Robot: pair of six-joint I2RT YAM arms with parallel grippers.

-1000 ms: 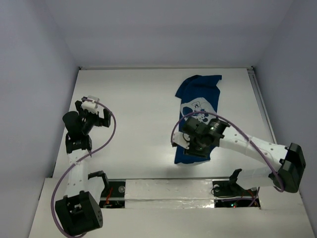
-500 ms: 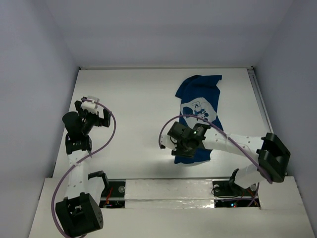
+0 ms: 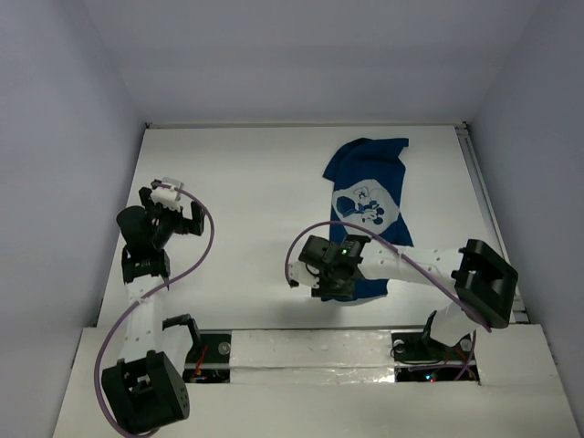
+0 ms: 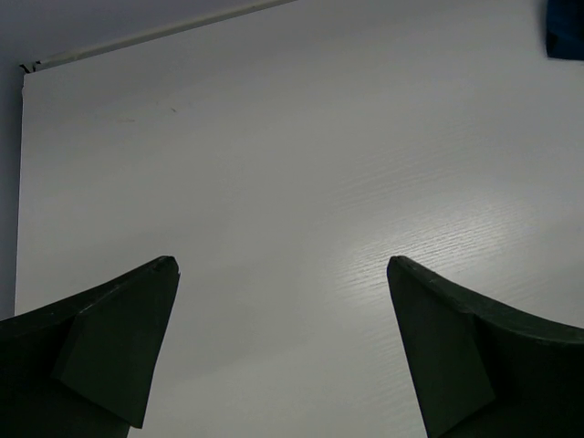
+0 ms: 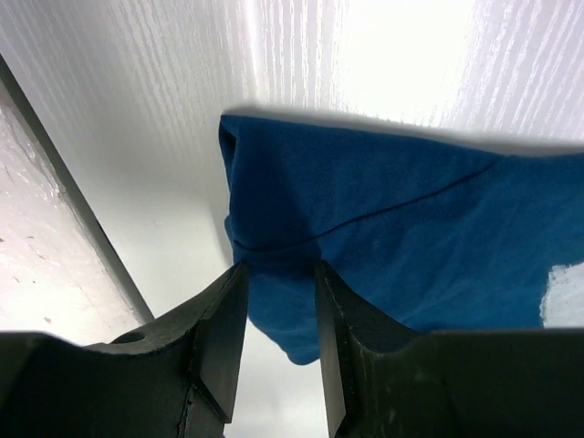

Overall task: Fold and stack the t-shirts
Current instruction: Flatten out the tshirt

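— Where is the dark navy cloth t-shirt (image 3: pixel 370 182) with the whitish print?
— On the white table's (image 3: pixel 246 182) right half. The right gripper (image 5: pixel 281 274) is part open just above its near-left edge; the left gripper (image 4: pixel 283 274) is spread wide.

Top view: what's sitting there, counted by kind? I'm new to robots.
t-shirt: 1
robot arms: 2 (left, right)
table: 1
Total: 4
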